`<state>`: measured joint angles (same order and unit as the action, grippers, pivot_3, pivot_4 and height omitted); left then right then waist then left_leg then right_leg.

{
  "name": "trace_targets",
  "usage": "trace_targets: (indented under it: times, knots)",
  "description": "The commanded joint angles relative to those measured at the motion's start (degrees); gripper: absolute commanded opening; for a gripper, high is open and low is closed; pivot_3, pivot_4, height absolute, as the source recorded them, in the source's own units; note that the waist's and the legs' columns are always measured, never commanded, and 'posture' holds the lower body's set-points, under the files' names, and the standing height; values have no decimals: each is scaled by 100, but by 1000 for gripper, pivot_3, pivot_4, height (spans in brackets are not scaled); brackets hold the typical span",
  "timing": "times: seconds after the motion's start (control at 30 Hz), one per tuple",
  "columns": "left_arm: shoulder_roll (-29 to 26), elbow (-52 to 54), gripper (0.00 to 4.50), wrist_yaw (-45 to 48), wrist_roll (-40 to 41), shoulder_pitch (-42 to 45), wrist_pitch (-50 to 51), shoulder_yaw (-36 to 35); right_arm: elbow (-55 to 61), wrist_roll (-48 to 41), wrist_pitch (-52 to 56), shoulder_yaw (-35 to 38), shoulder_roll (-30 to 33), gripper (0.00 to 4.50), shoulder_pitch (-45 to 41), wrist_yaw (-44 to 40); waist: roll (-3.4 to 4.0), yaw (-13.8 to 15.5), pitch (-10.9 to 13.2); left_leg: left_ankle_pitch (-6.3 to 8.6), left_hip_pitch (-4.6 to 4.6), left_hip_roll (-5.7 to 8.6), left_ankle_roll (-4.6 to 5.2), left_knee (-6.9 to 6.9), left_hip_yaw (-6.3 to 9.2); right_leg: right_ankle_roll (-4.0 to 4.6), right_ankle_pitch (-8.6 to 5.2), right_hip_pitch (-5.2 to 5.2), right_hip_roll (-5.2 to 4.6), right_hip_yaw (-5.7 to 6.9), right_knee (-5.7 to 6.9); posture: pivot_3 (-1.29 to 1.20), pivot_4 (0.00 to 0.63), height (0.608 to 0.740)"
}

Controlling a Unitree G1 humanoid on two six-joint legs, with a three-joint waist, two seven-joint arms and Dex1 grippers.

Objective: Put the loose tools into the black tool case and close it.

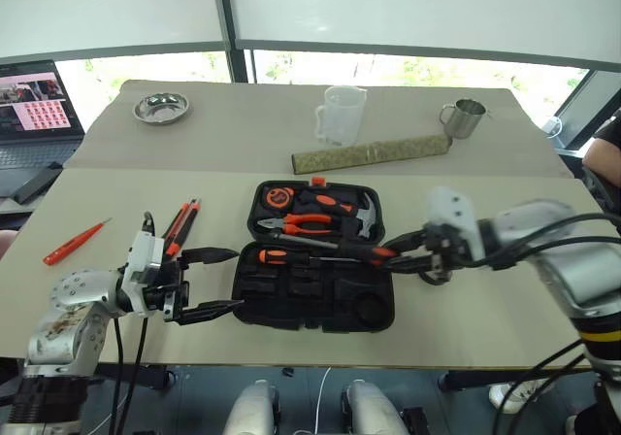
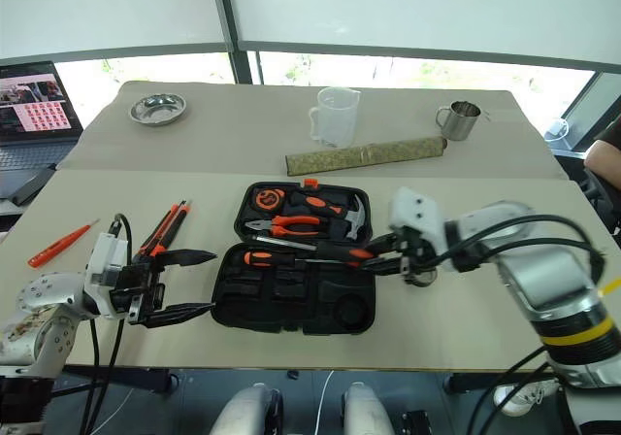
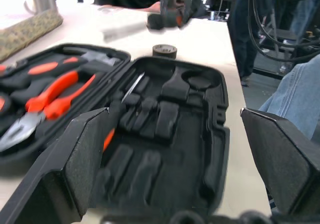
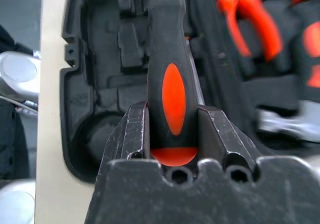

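Two fingers of the right gripper [image 4: 172, 129] are clamped on a black-and-orange screwdriver [image 1: 354, 250], held over the open black tool case [image 1: 312, 304] in the table's middle. Left gripper [image 1: 215, 282] waits with fingers apart just left of the case; another screwdriver [image 1: 279, 256] seems already inside.

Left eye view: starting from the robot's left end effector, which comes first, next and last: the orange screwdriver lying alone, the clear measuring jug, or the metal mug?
Measured from the left end effector, open beside the black tool case:
1. Orange screwdriver, lying alone toward the table's left edge.
2. Clear measuring jug, on the far table, near the middle.
3. Metal mug, on the far table, well to the right.
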<state>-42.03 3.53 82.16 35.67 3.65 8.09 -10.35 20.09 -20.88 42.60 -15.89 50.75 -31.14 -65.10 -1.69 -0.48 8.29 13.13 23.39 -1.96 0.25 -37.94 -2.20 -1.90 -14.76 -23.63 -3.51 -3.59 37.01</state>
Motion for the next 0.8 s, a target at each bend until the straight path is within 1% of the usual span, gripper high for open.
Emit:
trace_targets:
  times: [0.03, 0.13, 0.2, 0.3, 0.47, 0.6, 0.67, 0.7, 0.8]
  knots:
    - [-84, -23, 4500, 135, -48, -73, -214, -115, 43, 486, 17, -445, -36, 1005, -159, 160, -2, 0, 0, 0, 1, 1, 0, 0, -2, 0, 0, -2, 0, 0, 0, 0, 150, 740]
    - [-95, -269, 4500, 305, -83, -78, -384, -130, -147, 824, -161, -765, -93, 1005, -318, 146, -2, -23, 0, 0, 16, 5, 0, 0, -8, 2, 1, -26, 4, -2, 6, 0, 150, 740]
    - [-87, -509, 4500, 411, -128, -45, -544, -151, -256, 977, -212, -898, -171, 1005, -431, 139, -2, -28, 0, -1, 36, 4, 1, -4, -11, 5, 3, -50, 9, -5, 13, 0, 150, 740]
    - [-63, -795, 4500, 538, -179, -21, -761, -177, -420, 1178, -259, -1005, -275, 1005, -548, 167, -2, -55, 0, -1, 37, -2, 1, -5, -11, 10, 6, -54, 19, -4, 15, 0, 150, 740]
    - [-20, -1133, 4500, 707, -221, -90, -1109, -190, -584, 1398, -252, -1074, -250, 1005, -615, 125, -3, -43, 0, -1, 39, 0, 1, -5, -19, 10, 6, -53, 15, -3, 15, 0, 150, 740]
    - [20, -1262, 4500, 738, -230, -148, -1299, -177, -553, 1275, -259, -959, -201, 1005, -606, -63, -3, -22, 0, -1, 39, 0, 1, -8, -22, 9, 7, -52, 14, -2, 15, 0, 150, 740]
    - [24, -1273, 4500, 727, -224, -161, -1337, -164, -577, 1200, -398, -848, -226, 2008, -630, -156, -3, -21, 0, -1, 39, 0, 1, -8, -21, 9, 7, -52, 13, -1, 15, 0, 150, 740]
    - [25, -1270, 4500, 718, -223, -168, -1346, -161, -581, 1068, -457, -735, -237, 2159, -667, -276, -3, -23, 0, -1, 39, 0, 1, -9, -21, 9, 7, -51, 13, -1, 15, 0, 150, 740]
    - [28, -1156, 4500, 648, -220, -240, -1332, -154, -661, 545, -719, -226, -212, 2159, -789, -770, -3, -29, 1, -1, 39, -1, 1, -9, -20, 9, 7, -52, 14, -2, 15, 0, 150, 740]
